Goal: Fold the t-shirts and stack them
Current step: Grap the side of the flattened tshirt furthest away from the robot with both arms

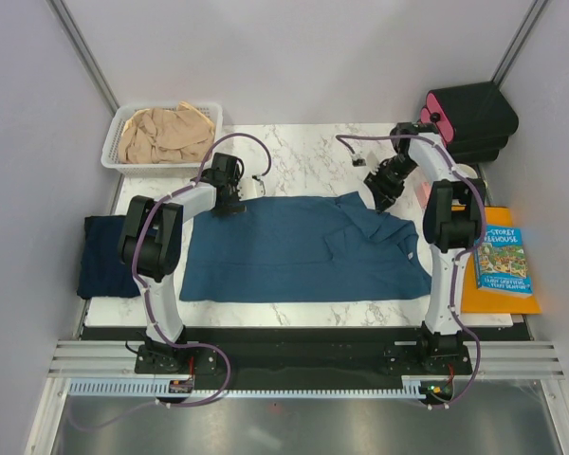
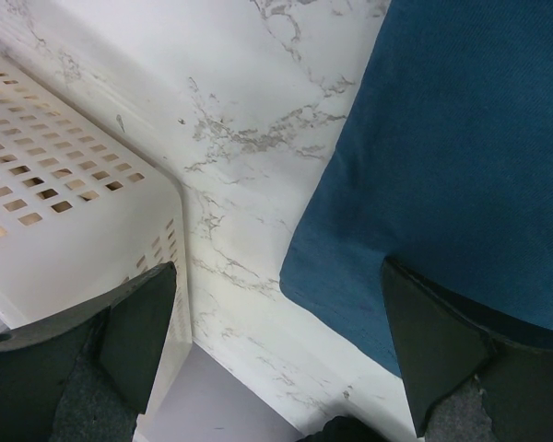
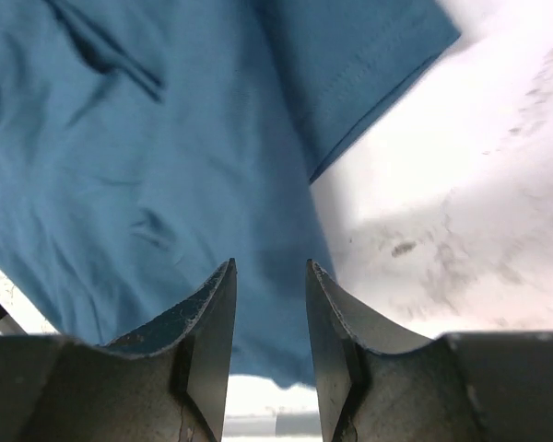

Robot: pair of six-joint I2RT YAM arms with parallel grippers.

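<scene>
You find the teal-blue t-shirt (image 1: 303, 248) spread across the middle of the marble table (image 1: 303, 156), one sleeve turned in, so judge folding barely begun. The navy t-shirt (image 1: 102, 256) overhangs the table's left edge, its folds hard to read. The beige t-shirt (image 1: 163, 133) lies crumpled in the white basket (image 1: 110, 152) at the table's far-left corner. The left gripper (image 2: 281, 285) is spread wide, and the right gripper (image 3: 269, 276) is parted, pinching nothing

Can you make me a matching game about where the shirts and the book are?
1. teal t-shirt
2. beige t-shirt
3. navy t-shirt
4. book

A. in the white basket
B. far right side
C. spread across the middle of the table
D. at the left edge of the table

Pairs: 1-C, 2-A, 3-D, 4-B
</scene>
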